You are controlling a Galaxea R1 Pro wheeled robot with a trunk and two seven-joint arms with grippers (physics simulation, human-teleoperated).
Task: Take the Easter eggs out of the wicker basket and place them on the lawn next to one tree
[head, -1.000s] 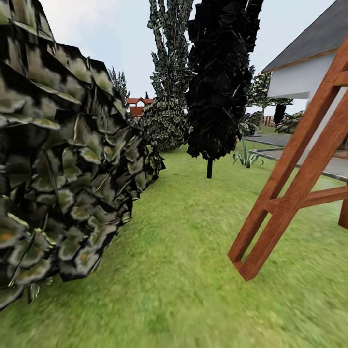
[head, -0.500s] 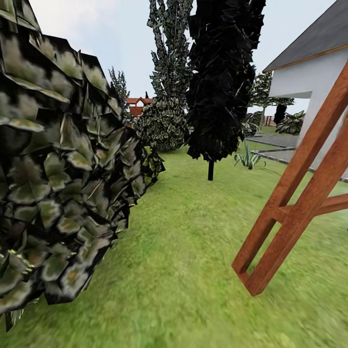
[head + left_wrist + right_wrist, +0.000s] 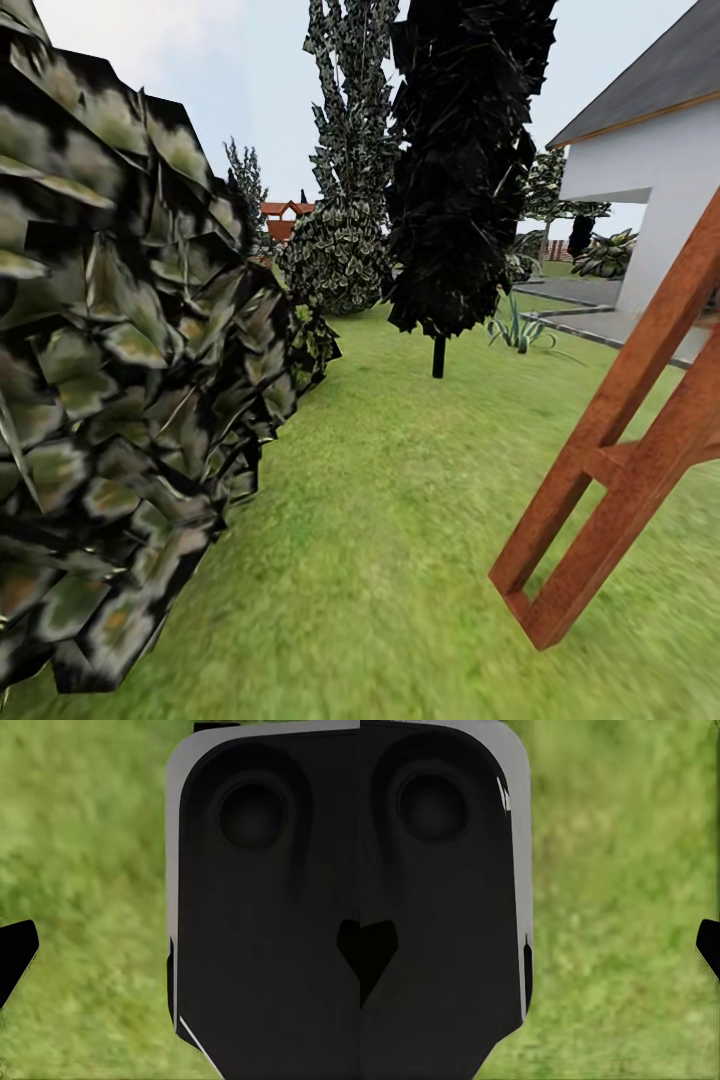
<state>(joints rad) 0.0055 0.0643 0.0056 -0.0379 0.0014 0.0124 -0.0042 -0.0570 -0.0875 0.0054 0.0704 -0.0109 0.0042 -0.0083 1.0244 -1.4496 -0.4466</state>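
**Still en route, no basket in sight**

Head view: lawn (image 3: 400, 520) runs past a leafy bush (image 3: 120, 380), black tree (image 3: 460, 170), wooden frame (image 3: 620, 480).
L wrist: left gripper (image 3: 180, 952) jaws wide apart, empty, over grass.
R wrist: right gripper (image 3: 540, 952) likewise.
Step, I judge: searching; next needs locating basket, eggs.

We have a bush (image 3: 110, 380) filling the left of the frame and a wooden frame (image 3: 620, 470) at the lower right, with the lawn (image 3: 400, 520) between them. Behind, at upper centre, stands a dark tree (image 3: 460, 170); the house (image 3: 650, 150) sits upper right.
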